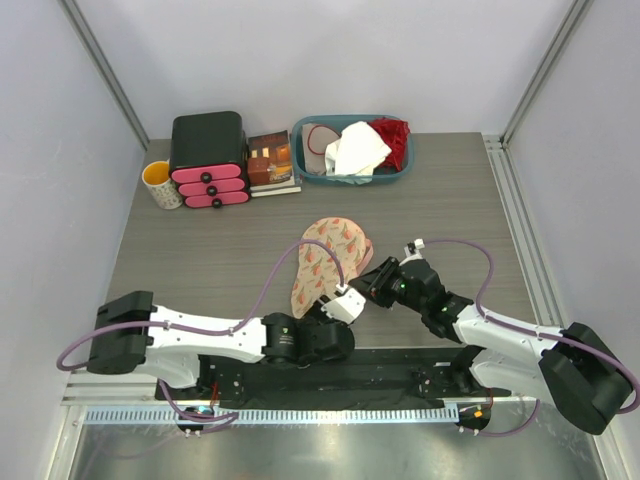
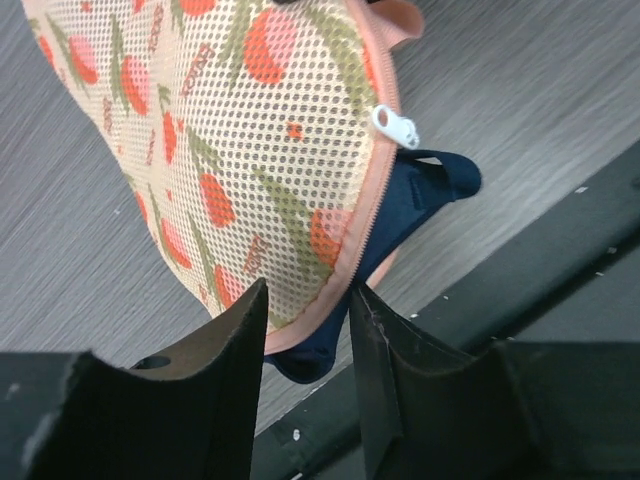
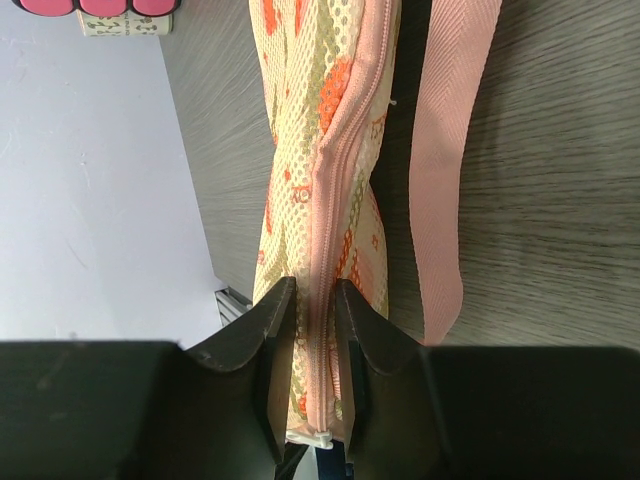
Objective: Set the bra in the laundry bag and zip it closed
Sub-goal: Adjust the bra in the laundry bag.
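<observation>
The job is sitting at the tucking-and-zipping step. The laundry bag is lying in the middle of the bench, its narrow end pointing toward 6 o'clock, where both arms are meeting it. The bra is lying mostly inside. In the left wrist view, dark blue cloth is poking out past the pink zip trim at the bag's 3 o'clock side and again at 6 o'clock, just beyond the fingertips.

The left claw is straddling that open rim, its jaws standing partly spread with the trim and a bit of bra between them; whether they are actually pressing on it I cannot tell. The right claw is pinching the bag's zip seam edge-on, both fingers lying flat against the mesh. A loose pink strap is trailing on the bench at 3 o'clock of that seam.

The white zip pull is sitting right where the bra is bulging out, so the next move is probably calling for pushing the blue cloth back under the rim before drawing the pull along, or the teeth may be catching fabric.

Small orange lettering is running through the bag's print, but it is too blurred to read.
</observation>
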You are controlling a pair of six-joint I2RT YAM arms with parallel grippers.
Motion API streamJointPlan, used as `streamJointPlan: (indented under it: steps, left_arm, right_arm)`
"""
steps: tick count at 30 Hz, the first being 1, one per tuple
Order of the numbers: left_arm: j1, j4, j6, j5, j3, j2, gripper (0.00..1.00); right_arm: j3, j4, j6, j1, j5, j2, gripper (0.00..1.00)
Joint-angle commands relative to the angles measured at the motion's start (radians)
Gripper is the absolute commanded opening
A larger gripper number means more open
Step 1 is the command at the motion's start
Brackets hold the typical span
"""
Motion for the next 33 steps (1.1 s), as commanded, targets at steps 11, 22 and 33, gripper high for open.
streamJointPlan:
  steps: [11,22,33]
  left_arm:
    - [0.027,-0.066,-0.015,-0.124,0.123,0.117,0.02]
    - [0.120,-0.007,-0.027,0.057,0.159,0.022,0.00]
    - [0.214,-0.042,-0.039,0.175,0.274,0.077,0.00]
  right_arm:
    - [0.055,-0.014,-0.054,0.000,0.000,-0.023,0.31]
    - [0.198,-0.435,-0.428,-0.059,0.003,-0.109,0.82]
    - [0.058,-0.565,-0.438,-0.042,-0.129,-0.559,0.77]
